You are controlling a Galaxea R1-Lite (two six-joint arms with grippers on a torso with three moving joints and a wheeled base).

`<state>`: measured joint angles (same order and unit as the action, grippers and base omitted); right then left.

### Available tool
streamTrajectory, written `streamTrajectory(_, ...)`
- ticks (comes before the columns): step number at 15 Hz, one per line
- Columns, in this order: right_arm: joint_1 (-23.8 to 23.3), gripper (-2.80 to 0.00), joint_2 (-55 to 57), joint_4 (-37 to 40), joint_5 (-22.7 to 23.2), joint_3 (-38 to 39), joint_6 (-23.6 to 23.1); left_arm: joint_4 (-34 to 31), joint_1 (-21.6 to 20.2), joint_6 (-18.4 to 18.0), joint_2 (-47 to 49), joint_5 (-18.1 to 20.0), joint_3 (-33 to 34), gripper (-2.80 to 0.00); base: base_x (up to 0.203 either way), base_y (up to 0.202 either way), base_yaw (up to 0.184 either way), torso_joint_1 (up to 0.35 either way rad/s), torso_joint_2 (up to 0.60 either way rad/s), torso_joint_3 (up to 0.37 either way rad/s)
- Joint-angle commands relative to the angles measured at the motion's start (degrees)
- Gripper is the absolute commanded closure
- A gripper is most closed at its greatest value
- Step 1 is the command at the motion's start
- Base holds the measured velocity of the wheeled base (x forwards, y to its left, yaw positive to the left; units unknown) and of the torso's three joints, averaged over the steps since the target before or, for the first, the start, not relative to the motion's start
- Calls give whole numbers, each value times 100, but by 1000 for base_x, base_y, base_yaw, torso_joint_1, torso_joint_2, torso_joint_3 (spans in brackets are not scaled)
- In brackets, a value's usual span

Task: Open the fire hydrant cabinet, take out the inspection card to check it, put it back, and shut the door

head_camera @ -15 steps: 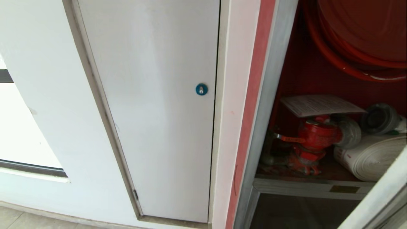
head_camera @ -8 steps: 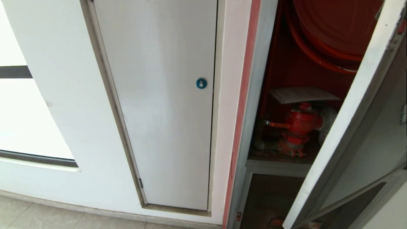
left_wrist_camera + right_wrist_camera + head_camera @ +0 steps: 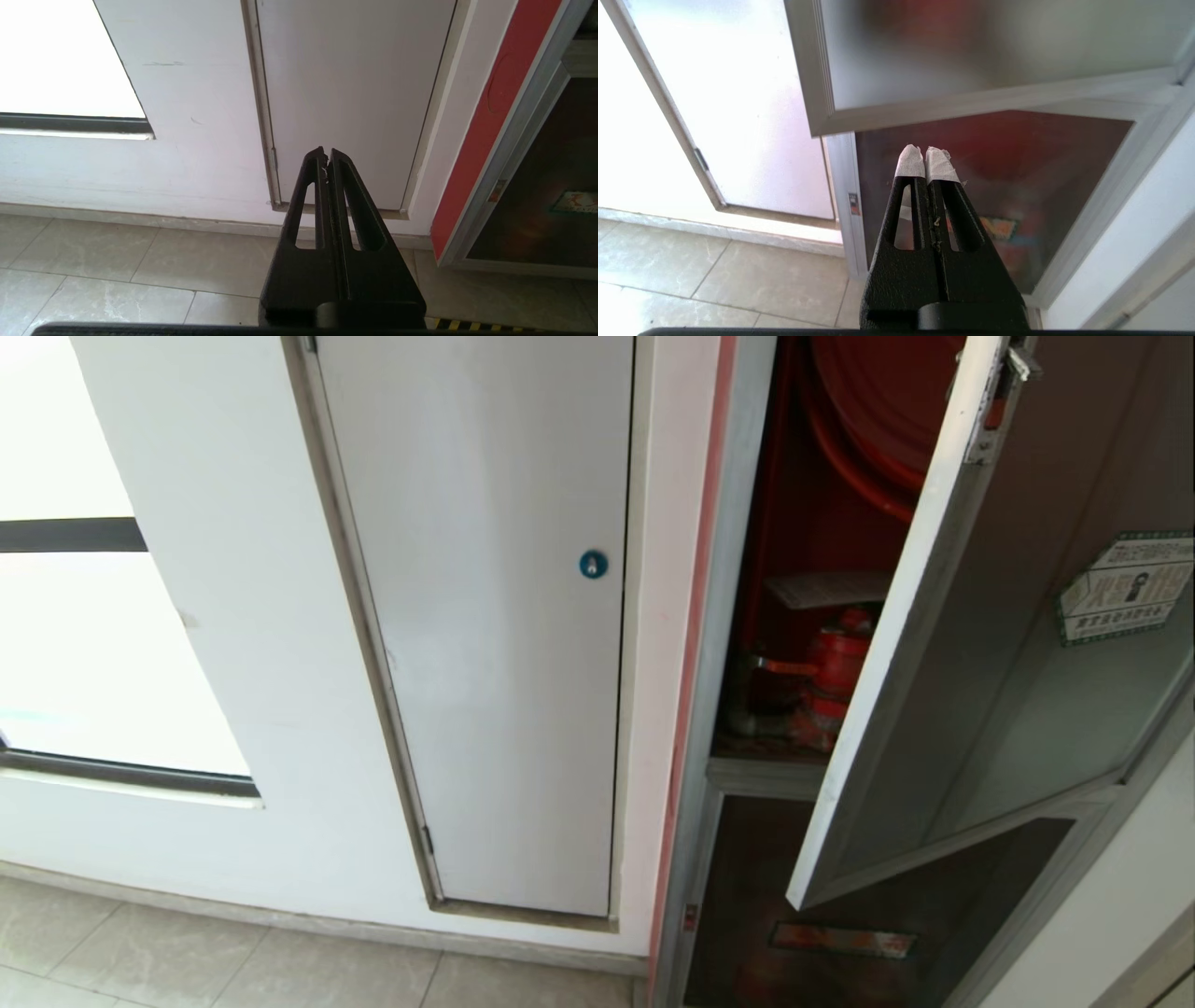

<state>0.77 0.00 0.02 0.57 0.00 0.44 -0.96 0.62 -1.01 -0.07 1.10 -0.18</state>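
Note:
The fire hydrant cabinet [image 3: 738, 616] stands at the right of the head view, its red inside partly showing. Its door [image 3: 1008, 644], dark glass in a silver frame with a green-bordered sticker [image 3: 1125, 586], hangs ajar and covers much of the opening. In the gap the pale inspection card [image 3: 826, 588] lies flat on the red valve [image 3: 836, 663], under the red hose reel [image 3: 868, 401]. Neither arm shows in the head view. My left gripper [image 3: 326, 153] is shut and empty, low before the wall. My right gripper [image 3: 924, 151] is shut and empty, below the door's bottom corner [image 3: 822, 126].
A plain pale grey panel [image 3: 485, 616] with a blue round lock [image 3: 593, 564] fills the wall left of the cabinet. A dark lower panel [image 3: 822, 915] sits under the door. A window [image 3: 84, 644] is at far left, and tiled floor [image 3: 187, 961] runs along the wall.
The whole head view has shifted, with the wall appearing smaller and farther. The door has swung across the cabinet opening, now covering the white hose and most of the valve.

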Motion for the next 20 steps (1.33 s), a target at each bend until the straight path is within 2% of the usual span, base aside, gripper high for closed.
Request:
streamTrajectory(1,2,0,9,-2,4,0,0,0,-1,5,7,-4,1,0,-197,0,1,0,0,2)
streamTrajectory(11,2,0,9,-2,4,0,0,0,-1,31,7,-48,1,0,-191,0,2,1,3,2)
streamTrajectory(20,2,0,9,-2,4,0,0,0,-1,31,7,-48,1,0,-6,0,0,2,0,-1)
